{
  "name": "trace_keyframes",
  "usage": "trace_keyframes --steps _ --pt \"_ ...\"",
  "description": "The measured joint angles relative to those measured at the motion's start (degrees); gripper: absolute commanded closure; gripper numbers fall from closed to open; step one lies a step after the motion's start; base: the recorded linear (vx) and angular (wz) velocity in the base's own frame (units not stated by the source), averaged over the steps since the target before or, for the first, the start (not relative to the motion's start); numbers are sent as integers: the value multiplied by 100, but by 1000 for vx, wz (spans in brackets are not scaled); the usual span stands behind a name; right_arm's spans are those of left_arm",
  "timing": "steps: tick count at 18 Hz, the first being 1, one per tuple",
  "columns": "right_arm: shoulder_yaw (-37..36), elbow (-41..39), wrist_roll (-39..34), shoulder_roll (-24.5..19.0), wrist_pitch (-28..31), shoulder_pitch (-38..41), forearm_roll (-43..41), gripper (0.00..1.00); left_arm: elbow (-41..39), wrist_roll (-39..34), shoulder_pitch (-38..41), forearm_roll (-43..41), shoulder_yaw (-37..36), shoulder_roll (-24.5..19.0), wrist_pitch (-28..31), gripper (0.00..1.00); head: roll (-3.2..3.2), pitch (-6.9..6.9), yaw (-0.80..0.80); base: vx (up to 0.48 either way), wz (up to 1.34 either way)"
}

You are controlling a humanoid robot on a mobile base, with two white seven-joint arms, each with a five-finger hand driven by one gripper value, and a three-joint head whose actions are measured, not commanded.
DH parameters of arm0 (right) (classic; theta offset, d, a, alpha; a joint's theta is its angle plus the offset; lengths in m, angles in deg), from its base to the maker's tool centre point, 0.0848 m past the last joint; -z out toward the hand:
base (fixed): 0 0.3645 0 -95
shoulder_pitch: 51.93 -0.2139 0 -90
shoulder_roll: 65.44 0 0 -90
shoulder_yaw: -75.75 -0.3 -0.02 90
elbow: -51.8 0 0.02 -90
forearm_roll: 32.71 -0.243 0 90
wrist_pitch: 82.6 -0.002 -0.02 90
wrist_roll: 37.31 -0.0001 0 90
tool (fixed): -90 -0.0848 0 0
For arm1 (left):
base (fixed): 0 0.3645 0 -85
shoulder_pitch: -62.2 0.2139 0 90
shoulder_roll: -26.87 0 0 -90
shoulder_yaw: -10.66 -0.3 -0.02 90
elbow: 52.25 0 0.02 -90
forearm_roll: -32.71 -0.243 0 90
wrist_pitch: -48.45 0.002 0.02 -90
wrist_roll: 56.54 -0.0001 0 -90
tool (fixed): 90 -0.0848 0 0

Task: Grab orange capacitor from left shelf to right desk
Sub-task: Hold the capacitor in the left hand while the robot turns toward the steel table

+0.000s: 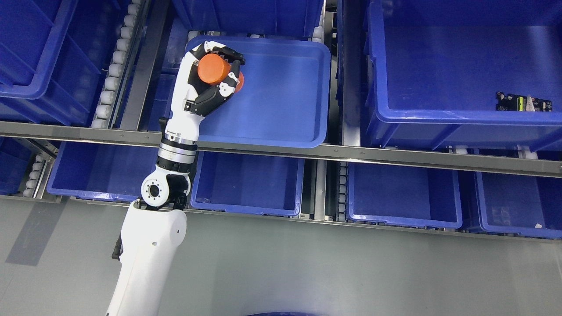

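One arm works alone, coming in at seven o'clock across the bare grey floor and rising past a round elbow joint to the shelf rail (281, 151). The forearm crosses that rail, and the left hand (210, 79) sits over the eleven o'clock corner of a shallow blue tray (281, 109), palm turned up toward the camera, wrist nearly straight. Its fingers (228, 52) are curled over the orange capacitor (214, 69), thumb pressing from below, so the cylinder is clamped in the hand, apparently lifted off the tray floor. A second orange shape peeks out just behind the fingers; whether it is part of the same piece I cannot tell. The smooth round body could roll out if the grip loosens during the swing, and the wrist could clip the rail or tray rim on withdrawal. Farther off at two o'clock, a deep bin (461, 114) holds a small circuit board (522, 103).
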Motion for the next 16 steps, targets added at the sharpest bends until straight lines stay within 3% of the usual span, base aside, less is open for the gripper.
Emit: trace_keyframes --steps 9,16 --pt "0 0 0 0 0 0 0 0 -548 -97 225 44 52 0 -108 99 0 0 0 -9 2" --pt "0 0 0 0 0 0 0 0 -777 -777 276 51 40 0 -121 99 0 0 0 -102 35"
